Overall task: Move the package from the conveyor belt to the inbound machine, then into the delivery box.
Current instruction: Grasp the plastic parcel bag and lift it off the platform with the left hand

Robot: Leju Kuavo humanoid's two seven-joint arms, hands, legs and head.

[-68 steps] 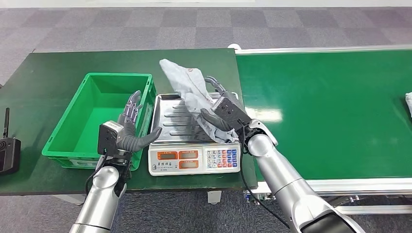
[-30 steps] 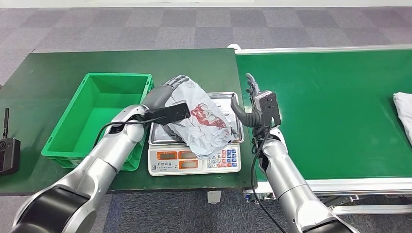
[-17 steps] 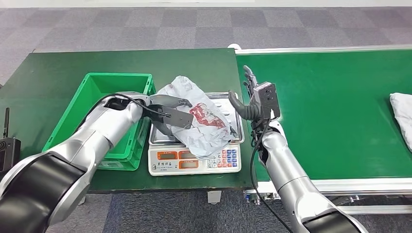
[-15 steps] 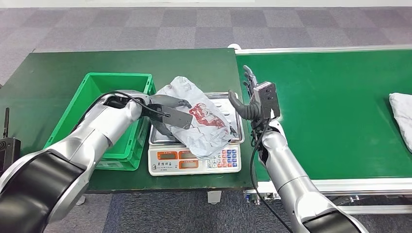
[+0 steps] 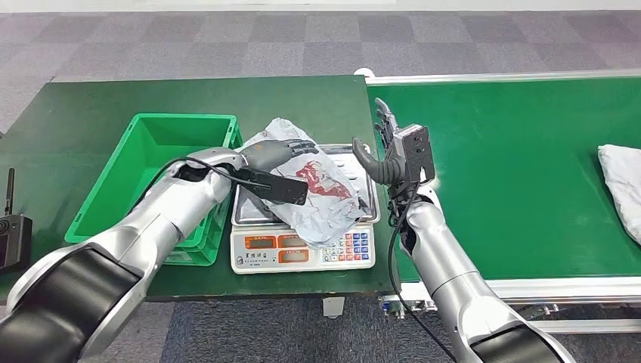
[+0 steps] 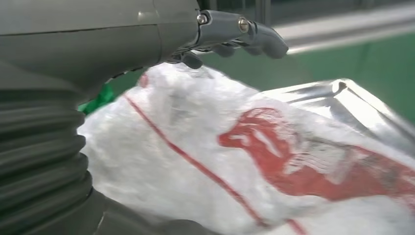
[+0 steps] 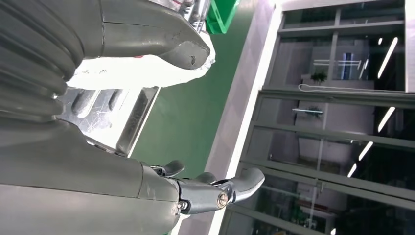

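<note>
1. Head view: conveyor belt (image 5: 514, 174) carries a second white bag (image 5: 621, 181), well apart.
2. Green delivery box (image 5: 151, 181) sits just beside the scale (image 5: 302, 246), a short transfer.
3. Package (image 5: 317, 193) lies on the scale tray for weighing.
4. Left hand (image 5: 276, 151) rests over the package, fingers spread; grip not evident.
5. Right hand (image 5: 385, 147) open, holds nothing, beside the tray.

Your green table (image 5: 91, 106) carries a green bin (image 5: 155, 162), a scale (image 5: 302, 246) beside it, and a black remote (image 5: 13, 234).
</note>
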